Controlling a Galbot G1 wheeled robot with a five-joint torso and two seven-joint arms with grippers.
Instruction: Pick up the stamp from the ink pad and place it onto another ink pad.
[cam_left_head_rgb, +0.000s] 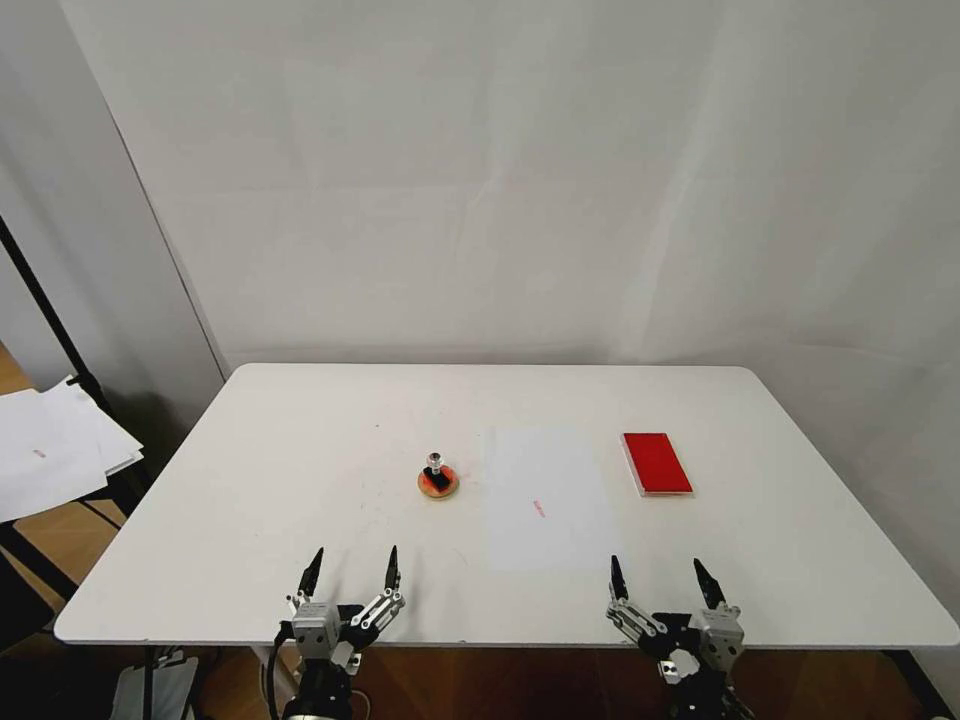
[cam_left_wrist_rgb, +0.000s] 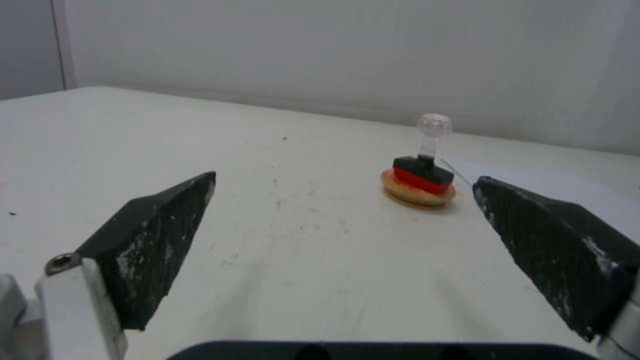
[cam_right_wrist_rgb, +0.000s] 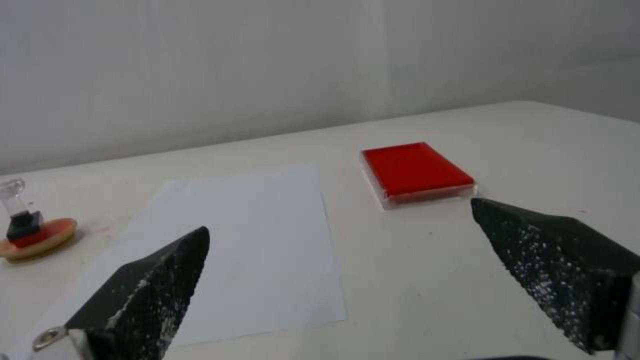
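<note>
The stamp (cam_left_head_rgb: 436, 468) stands upright on the round pad (cam_left_head_rgb: 438, 484), with the red pad (cam_left_head_rgb: 656, 463) well apart beyond the paper (cam_left_head_rgb: 545, 497). Both the left gripper (cam_left_head_rgb: 352, 573) and right gripper (cam_left_head_rgb: 665, 581) hover at the table's (cam_left_head_rgb: 300, 470) near edge, jaws apart.

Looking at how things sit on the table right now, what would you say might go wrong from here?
1. The stamp stands on the small round pad, its base nearly spanning the disc, so a nudge from the open left gripper may tip it.
2. The round pad looks light; it might lift or slide along with the stamp.
3. The red rectangular pad lies beside the paper sheet, nearer the open right gripper, so carrying could drip ink onto the paper.
</note>
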